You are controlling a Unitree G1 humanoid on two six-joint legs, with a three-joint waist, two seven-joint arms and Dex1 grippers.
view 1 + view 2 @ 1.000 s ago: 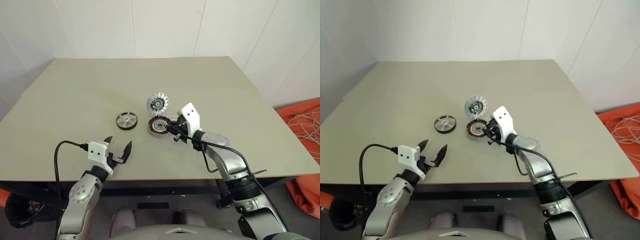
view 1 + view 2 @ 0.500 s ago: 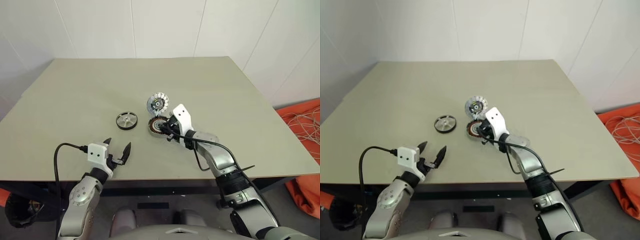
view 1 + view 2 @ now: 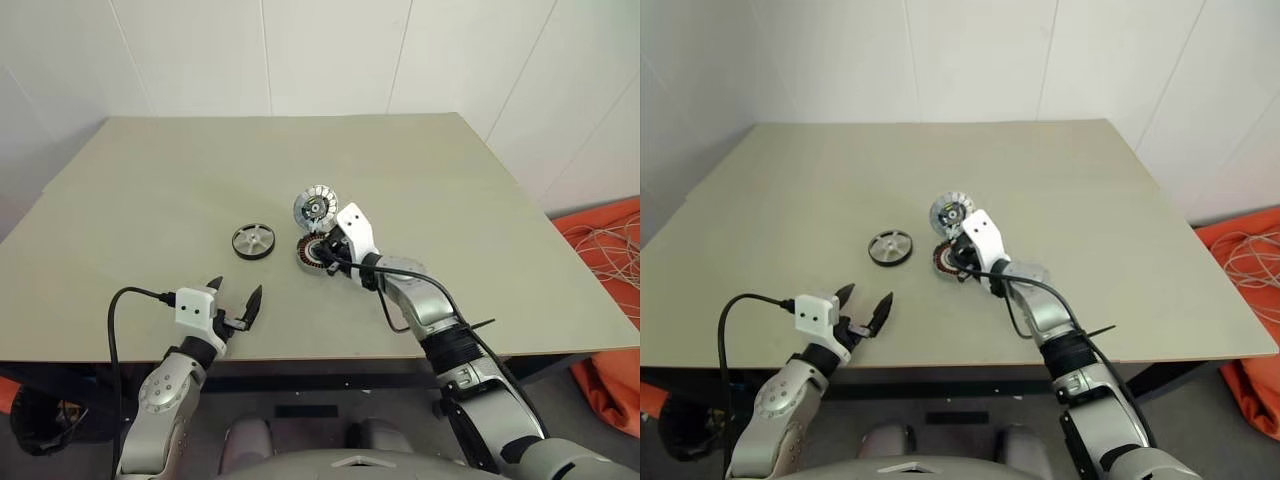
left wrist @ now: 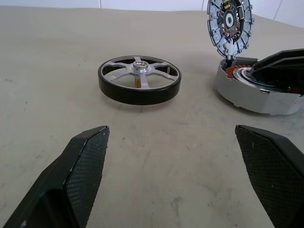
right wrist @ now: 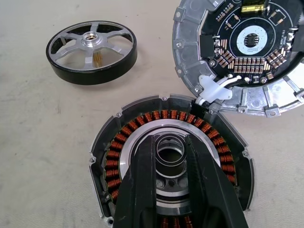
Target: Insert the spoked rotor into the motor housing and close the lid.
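The spoked rotor (image 3: 253, 241) lies flat on the table, black-rimmed with a silver spoked centre, to the left of the motor housing (image 3: 309, 254). The housing's copper windings (image 5: 142, 128) face up. Its lid (image 3: 315, 207) stands tilted open at the far edge, with its white-segmented inner face showing. My right gripper (image 3: 322, 253) hangs just over the housing, its fingers drawn close together above the central bearing (image 5: 171, 153) and something most likely held between them. Near the table's front edge my left gripper (image 3: 238, 288) is open and empty, pointing toward the rotor (image 4: 139, 86).
The beige table (image 3: 150, 180) stretches wide around the parts, and its front edge runs just behind my left gripper. On the floor to the right of the table lie an orange bag with pale cables (image 3: 610, 240).
My right gripper has moved left and forward, from beside the housing's right edge to over its centre. The left gripper, rotor, housing and lid have not moved.
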